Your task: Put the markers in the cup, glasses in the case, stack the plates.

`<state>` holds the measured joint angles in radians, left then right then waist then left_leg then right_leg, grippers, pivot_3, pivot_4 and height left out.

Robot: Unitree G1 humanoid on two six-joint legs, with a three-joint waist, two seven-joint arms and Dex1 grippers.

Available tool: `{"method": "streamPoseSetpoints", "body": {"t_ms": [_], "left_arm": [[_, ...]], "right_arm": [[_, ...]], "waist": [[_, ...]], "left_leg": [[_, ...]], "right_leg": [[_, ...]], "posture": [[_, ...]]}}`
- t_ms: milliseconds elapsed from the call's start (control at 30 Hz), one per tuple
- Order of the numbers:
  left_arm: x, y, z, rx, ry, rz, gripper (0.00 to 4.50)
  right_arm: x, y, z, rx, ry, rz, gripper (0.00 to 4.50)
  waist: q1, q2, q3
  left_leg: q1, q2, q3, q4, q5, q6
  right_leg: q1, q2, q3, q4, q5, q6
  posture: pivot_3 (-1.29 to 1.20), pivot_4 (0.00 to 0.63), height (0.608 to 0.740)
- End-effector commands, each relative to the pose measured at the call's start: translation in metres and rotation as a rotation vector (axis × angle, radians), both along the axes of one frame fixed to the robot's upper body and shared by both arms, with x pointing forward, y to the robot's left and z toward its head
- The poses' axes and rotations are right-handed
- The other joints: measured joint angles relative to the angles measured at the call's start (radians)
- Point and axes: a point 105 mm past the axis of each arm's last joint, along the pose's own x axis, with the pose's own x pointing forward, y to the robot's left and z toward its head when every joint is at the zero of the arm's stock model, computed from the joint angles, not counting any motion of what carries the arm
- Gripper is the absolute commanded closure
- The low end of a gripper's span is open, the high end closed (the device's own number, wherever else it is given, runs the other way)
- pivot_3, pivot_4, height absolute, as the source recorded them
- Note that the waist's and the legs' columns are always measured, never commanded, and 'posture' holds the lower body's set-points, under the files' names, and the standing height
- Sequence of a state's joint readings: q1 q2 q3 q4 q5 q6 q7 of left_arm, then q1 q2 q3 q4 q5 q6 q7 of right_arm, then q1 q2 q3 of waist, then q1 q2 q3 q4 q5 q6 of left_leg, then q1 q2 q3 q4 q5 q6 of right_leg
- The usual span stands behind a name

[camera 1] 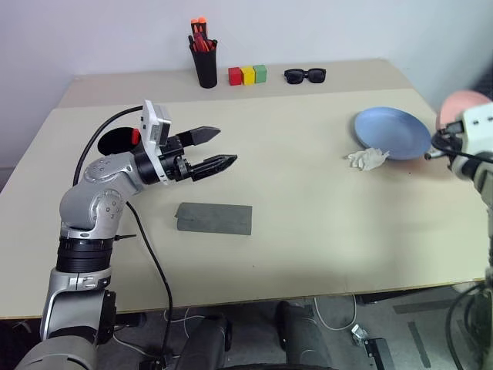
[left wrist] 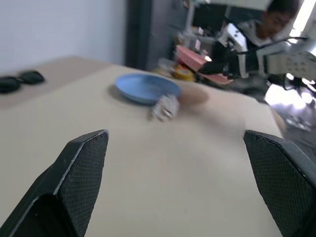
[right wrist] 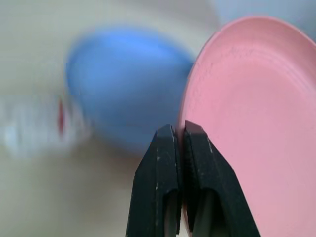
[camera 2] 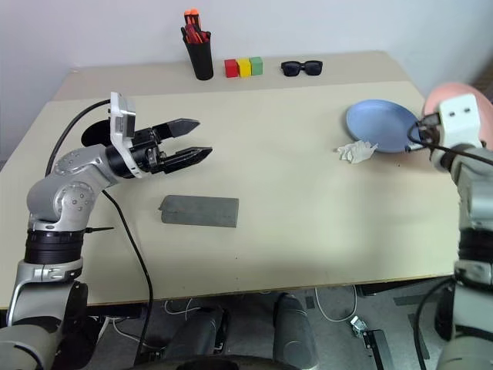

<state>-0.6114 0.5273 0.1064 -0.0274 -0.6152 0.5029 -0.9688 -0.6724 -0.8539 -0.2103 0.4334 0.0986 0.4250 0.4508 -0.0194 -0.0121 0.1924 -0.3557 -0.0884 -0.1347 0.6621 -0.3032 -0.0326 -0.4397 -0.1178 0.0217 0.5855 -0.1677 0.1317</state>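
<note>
Right gripper jaws pinched tight on rim of pink plate, plate lifted off table at its right edge, just beside blue plate. Left gripper jaws spread wide, nothing between them, hovering above table left of centre.

Pink plate: round, shallow, plain plastic, tilted on edge in the grip. Blue plate: same size, light blue, flat on table at right. Crumpled white wad touches blue plate's near rim; cannot tell what it is.

Case: grey, oblong, closed, lying flat near front, below left gripper. Cup: black, in plain view at back edge; markers standing in it.

Table: beige, matte, against a white wall. Along back edge: black cup with several orange-tipped markers standing in it, then red, yellow, green blocks in a row, then black sunglasses. Left wrist view shows a person beyond the table, blurred.
</note>
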Motion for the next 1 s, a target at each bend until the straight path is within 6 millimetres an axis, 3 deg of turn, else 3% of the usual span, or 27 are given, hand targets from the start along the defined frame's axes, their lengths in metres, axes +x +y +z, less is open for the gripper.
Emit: {"method": "streamPoseSetpoints", "body": {"t_ms": [33, 133, 267, 400, 567, 733, 1000], "left_arm": [[-0.002, 0.007, 0.009, -0.019, -0.066, 0.043, 0.0], [-0.005, 0.01, 0.0, -0.021, -0.041, 0.054, 0.0], [-0.012, 0.015, -0.005, -0.026, -0.035, 0.073, 0.0], [-0.015, 0.021, -0.009, -0.021, -0.023, 0.101, 0.0], [-0.017, 0.024, -0.013, -0.023, -0.007, 0.112, 0.0], [-0.016, 0.024, -0.015, -0.029, -0.011, 0.111, 0.0], [-0.015, 0.021, -0.016, -0.03, -0.005, 0.088, 0.0]], "right_arm": [[0.024, 0.018, 0.004, -0.07, -0.032, 0.079, 4.47], [0.048, 0.039, 0.008, -0.089, -0.058, 0.141, 4.47], [0.06, 0.051, -0.005, -0.076, -0.035, 0.185, 4.47], [0.064, 0.054, -0.014, -0.12, -0.022, 0.179, 3.19], [0.066, 0.053, -0.008, -0.119, -0.044, 0.152, 0.65], [0.064, 0.056, -0.002, 0.101, -0.071, 0.201, 0.65], [0.042, 0.051, -0.049, 0.133, 0.074, 0.234, 0.65]], "waist": [[0.001, 0.0, 0.0], [-0.003, 0.001, 0.0], [0.003, 0.001, 0.001], [0.005, 0.001, 0.001], [-0.002, 0.001, 0.001], [-0.015, 0.001, 0.001], [-0.018, 0.001, 0.0]], "left_leg": [[0.0, 0.0, 0.0, 0.0, 0.0, 0.0], [-0.002, 0.0, 0.001, 0.0, 0.0, 0.0], [-0.003, 0.0, 0.001, -0.001, 0.001, -0.002], [-0.003, -0.001, 0.001, -0.001, 0.002, -0.003], [-0.003, -0.001, 0.001, -0.001, 0.002, -0.003], [-0.002, 0.0, 0.001, -0.001, 0.0, 0.0], [-0.002, 0.0, 0.001, -0.001, 0.0, 0.001]], "right_leg": [[0.0, 0.0, 0.0, -0.001, 0.0, 0.0], [-0.001, 0.0, 0.001, -0.003, 0.001, 0.001], [-0.002, 0.0, 0.002, -0.004, 0.002, 0.001], [-0.002, 0.0, 0.002, -0.005, 0.002, 0.001], [-0.002, 0.0, 0.002, -0.005, 0.003, 0.001], [-0.002, 0.0, 0.002, -0.004, 0.003, 0.001], [-0.001, 0.0, 0.002, -0.004, 0.004, 0.001]], "posture": [[0.0, 0.15, 0.74], [0.0, 0.15, 0.74], [0.0, 0.15, 0.74], [0.0, 0.15, 0.74], [0.0, 0.15, 0.74], [0.0, 0.15, 0.74], [0.0, 0.15, 0.74]]}}
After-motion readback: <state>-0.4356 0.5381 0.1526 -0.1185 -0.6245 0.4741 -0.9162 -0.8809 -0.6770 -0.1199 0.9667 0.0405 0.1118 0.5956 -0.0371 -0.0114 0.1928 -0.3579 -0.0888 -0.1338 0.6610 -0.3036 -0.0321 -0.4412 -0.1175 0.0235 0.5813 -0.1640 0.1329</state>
